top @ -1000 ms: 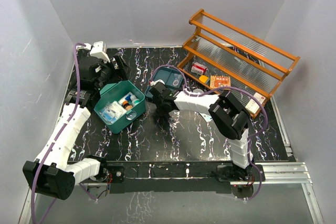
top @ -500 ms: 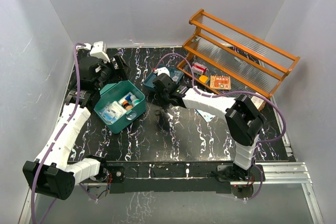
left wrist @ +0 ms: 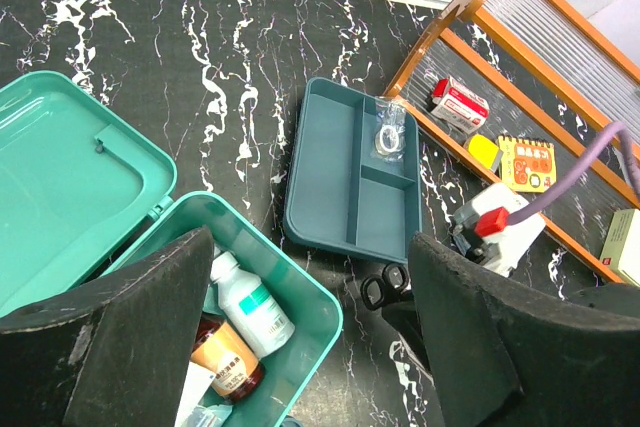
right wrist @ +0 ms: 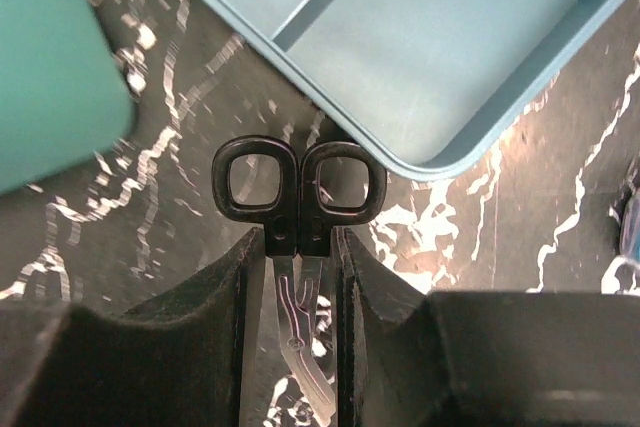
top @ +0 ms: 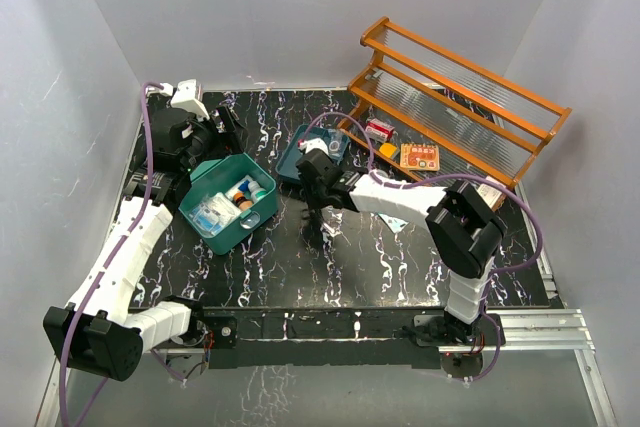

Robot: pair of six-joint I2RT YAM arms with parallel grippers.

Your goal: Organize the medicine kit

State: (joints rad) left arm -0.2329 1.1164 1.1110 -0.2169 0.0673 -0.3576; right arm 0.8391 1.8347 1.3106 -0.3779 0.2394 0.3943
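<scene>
I count one insert tray [left wrist: 335, 162], one scissors [right wrist: 298, 187] grasped by my right gripper [right wrist: 298, 249], left gripper [left wrist: 310, 262] released, one rounded teal medicine kit [top: 215, 174], lid open.

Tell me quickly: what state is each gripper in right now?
Left gripper: open, holding nothing.
Right gripper: fingers closed on the black scissors.
</scene>
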